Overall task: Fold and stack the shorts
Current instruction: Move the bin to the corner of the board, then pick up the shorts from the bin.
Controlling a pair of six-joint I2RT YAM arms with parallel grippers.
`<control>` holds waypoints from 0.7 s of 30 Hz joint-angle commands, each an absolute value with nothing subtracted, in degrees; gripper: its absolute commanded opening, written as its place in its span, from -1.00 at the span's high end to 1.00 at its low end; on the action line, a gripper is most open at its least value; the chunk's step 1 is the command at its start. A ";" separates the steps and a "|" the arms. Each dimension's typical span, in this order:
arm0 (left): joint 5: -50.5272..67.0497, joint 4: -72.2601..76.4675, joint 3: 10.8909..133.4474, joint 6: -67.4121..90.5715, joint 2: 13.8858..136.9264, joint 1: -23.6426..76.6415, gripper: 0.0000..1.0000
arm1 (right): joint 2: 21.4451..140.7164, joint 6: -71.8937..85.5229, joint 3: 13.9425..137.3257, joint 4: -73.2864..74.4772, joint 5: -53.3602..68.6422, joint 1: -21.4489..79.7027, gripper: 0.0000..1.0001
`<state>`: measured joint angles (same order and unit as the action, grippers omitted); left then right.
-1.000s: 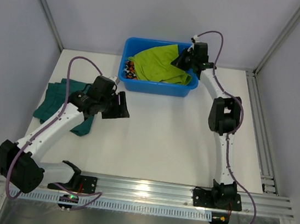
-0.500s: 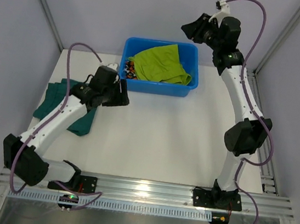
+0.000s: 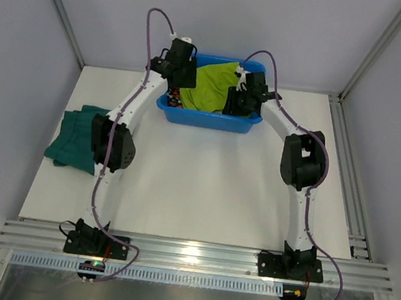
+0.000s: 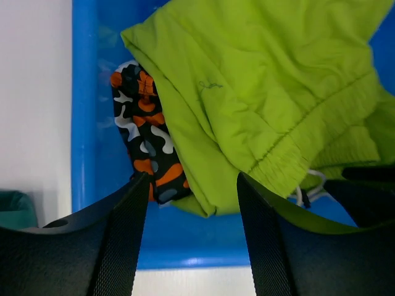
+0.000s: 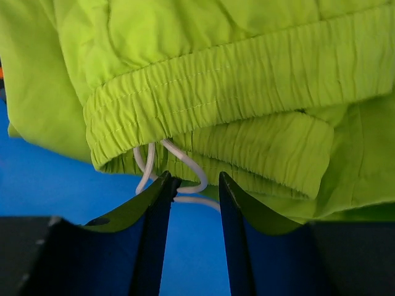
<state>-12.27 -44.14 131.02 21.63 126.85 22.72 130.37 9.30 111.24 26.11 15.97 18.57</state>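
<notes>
While lime shorts (image 4: pixel 259 80) half-cover camouflage shorts (image 4: pixel 145 135), tub walls (image 4: pixel 86 92) enclose both

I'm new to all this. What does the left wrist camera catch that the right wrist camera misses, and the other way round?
Only the left wrist view: the camouflage shorts partly under the lime shorts, a strip of white table, a corner of the teal shorts, and the left hand, open. Only the right wrist view shows clearly: the right hand, open, with the white drawstring looping at its fingertips. Both: the lime shorts, their drawstring and the blue tub.
</notes>
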 commanded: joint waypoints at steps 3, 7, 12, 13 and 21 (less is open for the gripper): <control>-14.94 -48.16 137.55 20.39 134.55 22.50 -0.25 | 119.80 0.35 100.23 26.28 13.54 21.97 0.19; -12.93 -47.03 137.55 22.49 137.72 22.15 -0.26 | 115.58 0.35 94.58 25.14 13.27 22.24 0.19; -10.82 -45.88 137.46 23.90 141.32 22.06 -0.22 | 112.94 1.93 90.35 21.27 12.92 22.24 0.19; -9.94 -45.62 137.37 24.17 141.68 21.97 -0.19 | 113.11 2.11 90.53 21.36 12.40 22.24 0.19; -2.82 -39.13 131.60 25.66 138.18 21.36 1.00 | 114.52 4.39 93.42 20.38 8.00 21.97 0.19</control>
